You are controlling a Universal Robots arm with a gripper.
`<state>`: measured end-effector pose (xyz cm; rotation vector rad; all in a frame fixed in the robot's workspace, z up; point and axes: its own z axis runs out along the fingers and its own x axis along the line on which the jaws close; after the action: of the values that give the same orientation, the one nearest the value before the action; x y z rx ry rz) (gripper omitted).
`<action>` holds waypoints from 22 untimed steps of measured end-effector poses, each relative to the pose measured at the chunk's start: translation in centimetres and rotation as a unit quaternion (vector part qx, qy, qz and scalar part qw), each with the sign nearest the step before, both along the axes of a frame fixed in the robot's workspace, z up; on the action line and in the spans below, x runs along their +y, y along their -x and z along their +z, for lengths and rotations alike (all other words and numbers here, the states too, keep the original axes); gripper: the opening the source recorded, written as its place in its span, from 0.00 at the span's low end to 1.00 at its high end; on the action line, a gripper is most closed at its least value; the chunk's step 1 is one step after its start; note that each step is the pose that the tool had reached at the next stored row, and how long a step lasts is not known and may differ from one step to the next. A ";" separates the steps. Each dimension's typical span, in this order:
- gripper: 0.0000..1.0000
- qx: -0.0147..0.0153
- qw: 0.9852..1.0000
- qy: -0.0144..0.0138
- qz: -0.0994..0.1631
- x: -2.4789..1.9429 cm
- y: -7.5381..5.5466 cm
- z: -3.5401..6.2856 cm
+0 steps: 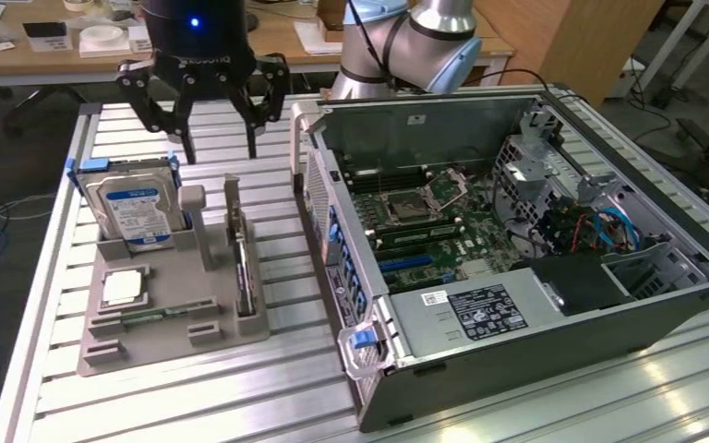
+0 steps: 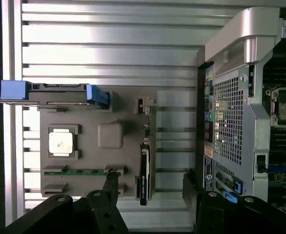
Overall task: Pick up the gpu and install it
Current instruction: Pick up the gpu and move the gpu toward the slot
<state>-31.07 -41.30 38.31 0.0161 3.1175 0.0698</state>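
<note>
1. The hard drive (image 1: 133,208) with its blue-white label stands on edge at the end of the grey holder (image 1: 195,286). It is below the gripper (image 1: 219,152) and offset from it toward the exterior view's left.
2. A square processor chip (image 1: 123,288) lies flat in the holder, lower than the gripper and farther from it than the hard drive.
3. A narrow green memory stick (image 1: 163,317) stands on its long edge in a slot just beyond the chip. In the wrist view one fingertip (image 2: 109,187) overlaps its end, though the finger is above it, not on it.
4. The gripper hangs high above the gpu with its fingers spread wide. Nothing is between them.
5. The gpu (image 1: 243,268) stands on its long edge in the holder's slot. It is below the gripper and clear of both fingers, with its silver bracket at the end nearer the gripper. From the wrist camera the card (image 2: 144,170) is seen edge-on, lined up in the gap between the two fingers.
6. The open computer case (image 1: 515,323) lies on the slatted aluminium table (image 1: 207,397), beside the holder and off to the gripper's side toward the exterior view's right. Its motherboard (image 1: 428,217) is exposed.
</note>
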 end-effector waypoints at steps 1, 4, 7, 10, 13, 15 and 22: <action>0.65 0.000 1.000 0.000 0.000 -0.03 0.0 -0.18; 0.65 0.000 1.000 0.000 0.002 -0.19 0.0 -0.65; 0.65 0.000 1.000 0.000 0.002 -0.38 0.0 -0.98; 0.65 0.000 1.000 0.000 0.002 -0.54 0.0 -1.41; 0.65 0.000 1.000 0.000 0.002 -0.69 0.0 -1.83; 0.65 0.000 1.000 0.000 0.002 -0.84 0.0 -2.06; 0.65 0.000 1.000 0.000 0.002 -1.31 0.0 -2.78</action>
<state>-31.07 -42.62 35.52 0.0100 3.1176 0.0698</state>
